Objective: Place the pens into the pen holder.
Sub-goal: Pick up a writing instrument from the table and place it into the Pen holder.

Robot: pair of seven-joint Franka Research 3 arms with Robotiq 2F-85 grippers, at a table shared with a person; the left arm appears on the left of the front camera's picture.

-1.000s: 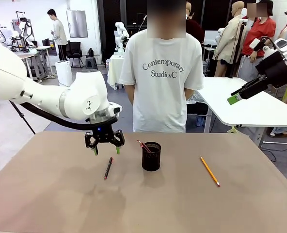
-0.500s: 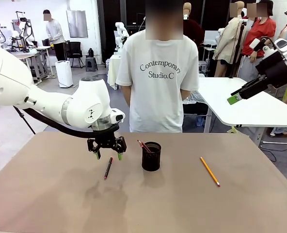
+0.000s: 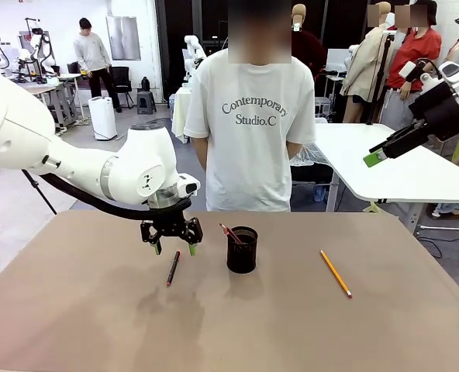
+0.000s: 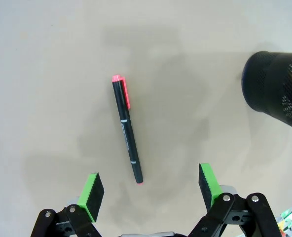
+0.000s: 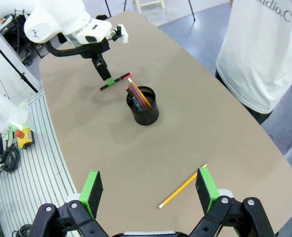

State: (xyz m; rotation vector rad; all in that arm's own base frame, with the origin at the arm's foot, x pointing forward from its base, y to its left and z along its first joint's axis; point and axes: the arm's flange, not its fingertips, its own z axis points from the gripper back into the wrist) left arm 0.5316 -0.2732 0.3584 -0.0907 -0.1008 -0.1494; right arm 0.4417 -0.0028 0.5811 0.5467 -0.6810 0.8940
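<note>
Now the left arm (image 3: 129, 167) hangs its jaws low over the bench (image 3: 291, 325), wide apart and clamped on nothing. In the left wrist view the two green pads (image 4: 92, 190) stand clear at either side, and the black pen with red tip (image 4: 127, 129) lies flat on the bench between and beyond them. It runs from about 11 o'clock, where its red-clipped cap is, down to 5 o'clock, and touches neither pad.

Seen from the front, that pen (image 3: 173, 268) lies near the 9 o'clock side of the pen holder (image 3: 242, 249), which stands upright close to the middle of the bench. A brownish-pink pen (image 3: 229, 233) leans in the holder, its top tilted toward 10 o'clock. The yellow-orange pencil (image 3: 336, 273) lies loose on the bench, well apart from the holder at its 3 o'clock.

High at 2 o'clock in the front view is the right arm (image 3: 446, 101), raised well off the bench. Its wrist view shows its jaws spread wide and holding nothing, its pads (image 5: 92, 186) looking down on holder (image 5: 143, 112) and pencil (image 5: 181, 186). A person (image 3: 249, 116) in a white T-shirt stands at the bench's 12 o'clock edge.
</note>
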